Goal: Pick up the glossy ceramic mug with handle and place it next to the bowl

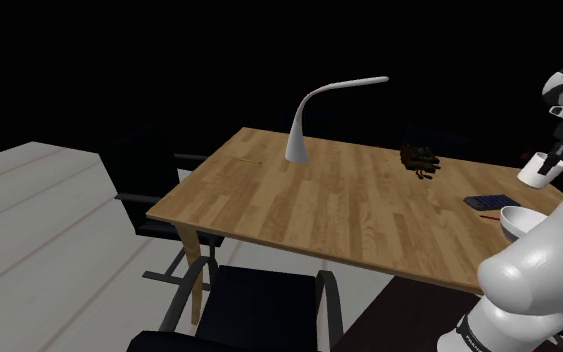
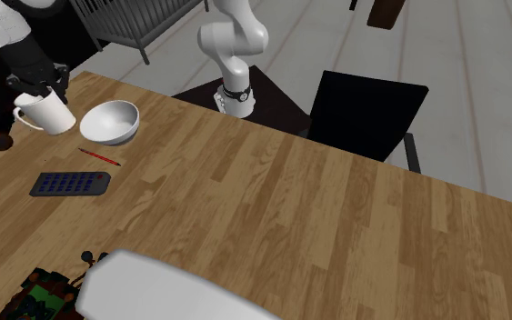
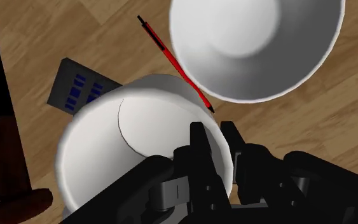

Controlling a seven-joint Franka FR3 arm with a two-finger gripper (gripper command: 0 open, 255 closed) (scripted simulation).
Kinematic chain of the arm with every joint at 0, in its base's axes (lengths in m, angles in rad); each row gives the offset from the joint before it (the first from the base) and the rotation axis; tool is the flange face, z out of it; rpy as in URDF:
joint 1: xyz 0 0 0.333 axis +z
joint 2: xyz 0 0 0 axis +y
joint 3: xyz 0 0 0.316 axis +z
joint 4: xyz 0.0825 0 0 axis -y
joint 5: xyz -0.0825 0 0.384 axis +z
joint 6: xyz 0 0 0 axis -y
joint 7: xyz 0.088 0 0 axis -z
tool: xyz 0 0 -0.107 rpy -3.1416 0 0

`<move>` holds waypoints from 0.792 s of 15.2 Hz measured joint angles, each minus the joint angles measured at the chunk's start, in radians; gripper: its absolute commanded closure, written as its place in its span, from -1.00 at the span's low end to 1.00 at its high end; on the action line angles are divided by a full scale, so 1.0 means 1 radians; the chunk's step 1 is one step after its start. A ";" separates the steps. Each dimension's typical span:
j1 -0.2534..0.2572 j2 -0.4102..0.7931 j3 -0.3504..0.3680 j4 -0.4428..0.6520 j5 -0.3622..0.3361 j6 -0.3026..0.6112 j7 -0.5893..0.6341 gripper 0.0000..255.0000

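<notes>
Wrist view: black two-finger claw (image 3: 217,139) closed on the side wall of the glossy white ceramic mug (image 3: 107,159), one finger inside the rim and the other outside, clasping the wall between them. Holds nothing else. Carries the mug clear of the counter, to judge by how its body covers part of the things lying below.

Just beyond the mug: thin red pen (image 3: 165,49), passing under the mug's edge and running along the rim of the round white bowl (image 3: 254,44). On the mug's other side, flat dark keypad with blue buttons (image 3: 75,89), partly hidden by the mug. Under everything, light wooden plank counter (image 2: 290,209).

In the second exterior view, hangs a little tilted just beside the bowl, small loop handle (image 2: 18,111) turned away from it.

For a clean placement:
- Pick bare wood beside the bowl, away from the pen and the keypad; a base resting on the pen would probably rock.
- Level the mug before lowering; a one-wall pinch lets it hang askew.
- Come down straight and slowly, with a small gap to the bowl's rim, so nothing gets nudged.
- Open only once the base seems to sit flat, then lift straight up, minding the inner finger against the wall.
- Keep the grip firm until then; glossy glaze likely slips.
</notes>
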 measured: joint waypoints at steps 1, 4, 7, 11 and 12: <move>-0.010 0.029 -0.015 0.026 0.024 -0.009 -0.032 1.00; -0.056 0.072 -0.058 0.053 0.067 -0.015 -0.130 1.00; -0.123 0.144 -0.095 0.109 0.136 -0.040 -0.248 1.00; -0.249 0.273 -0.106 0.216 0.253 -0.090 -0.395 1.00; -0.282 0.297 -0.106 0.233 0.275 -0.096 -0.428 1.00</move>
